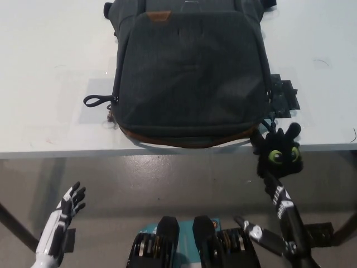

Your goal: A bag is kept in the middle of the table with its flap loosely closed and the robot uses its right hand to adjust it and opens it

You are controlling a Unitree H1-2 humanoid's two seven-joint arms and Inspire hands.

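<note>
Dark grey bag (189, 72) lies flat on the white bench (50, 67), centred and reaching from the 12 o'clock edge of the view down to the bench's near edge; its brown-trimmed bottom rim slightly overhangs that edge; flap lies closed over the front, small brown patch (158, 16) near the top; a black strap loop (97, 100) sticks out from the bag's side at 9 o'clock, lying on the bench; black buckle piece (283, 96) lies just beside the bag at 3 o'clock; a black plush toy with green eyes (279, 152) hangs off the bag's lower corner at about 4 o'clock, below the bench edge. White left hand (70, 204) sits at 8 o'clock, below bench level and well apart from the bag, fingers spread, holding nothing. Black right hand (257, 231) is low at 5 o'clock, under the toy, not touching the bag; the hand has white marks; its fingers blend with dark parts, so cannot tell how far they are spread. Grey floor (167, 184) shows under the bench.
</note>
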